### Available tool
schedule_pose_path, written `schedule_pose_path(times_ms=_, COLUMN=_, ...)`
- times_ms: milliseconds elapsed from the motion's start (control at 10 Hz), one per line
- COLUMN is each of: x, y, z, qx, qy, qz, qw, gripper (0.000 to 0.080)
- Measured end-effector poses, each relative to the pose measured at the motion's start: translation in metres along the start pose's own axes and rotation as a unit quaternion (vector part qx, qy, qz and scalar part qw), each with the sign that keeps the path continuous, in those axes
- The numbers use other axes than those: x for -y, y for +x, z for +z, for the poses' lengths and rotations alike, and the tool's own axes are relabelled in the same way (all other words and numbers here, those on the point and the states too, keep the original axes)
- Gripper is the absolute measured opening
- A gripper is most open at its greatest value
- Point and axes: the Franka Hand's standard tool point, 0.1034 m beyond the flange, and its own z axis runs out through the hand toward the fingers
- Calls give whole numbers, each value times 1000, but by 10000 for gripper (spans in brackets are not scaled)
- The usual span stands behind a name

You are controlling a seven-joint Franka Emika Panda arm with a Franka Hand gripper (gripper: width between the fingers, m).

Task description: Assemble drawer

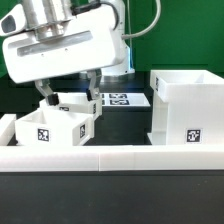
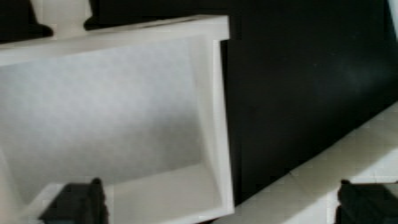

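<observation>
The tall open-fronted box casing [image 1: 186, 105] stands at the exterior view's right, with a marker low on its side. Two small open-top trays sit at the exterior view's left: the front tray [image 1: 52, 128] shows a marker, and the second tray [image 1: 80, 103] is right behind it. My gripper [image 1: 68, 92] hangs just above the trays, open and empty. In the wrist view my gripper [image 2: 210, 200] straddles one side wall of a tray [image 2: 107, 110] seen from above, with one dark fingertip [image 2: 71, 200] over its inside. I cannot tell which tray this is.
The marker board [image 1: 120, 98] lies flat on the black table behind the trays. A low white wall [image 1: 120, 156] runs along the table's front. A slanted white edge [image 2: 329, 165] crosses the wrist view near the other finger; what it belongs to is unclear.
</observation>
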Motion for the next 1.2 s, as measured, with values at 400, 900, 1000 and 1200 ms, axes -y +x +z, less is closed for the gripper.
schedule_pose_path(times_ms=400, x=-2, y=-8, z=20, qx=15, qy=-16, qz=-2, qw=1000, gripper=649)
schedule_pose_path(times_ms=900, x=-3, y=-7, z=20, qx=15, qy=-17, qz=-2, qw=1000, gripper=649)
schedule_pose_path(times_ms=1000, x=-5, y=-12, z=30, qx=23, qy=-32, qz=-12, qw=999, gripper=649)
schedule_pose_path(times_ms=1200, x=-3, y=-20, z=44, qx=29, qy=-43, qz=-20, qw=998, gripper=649)
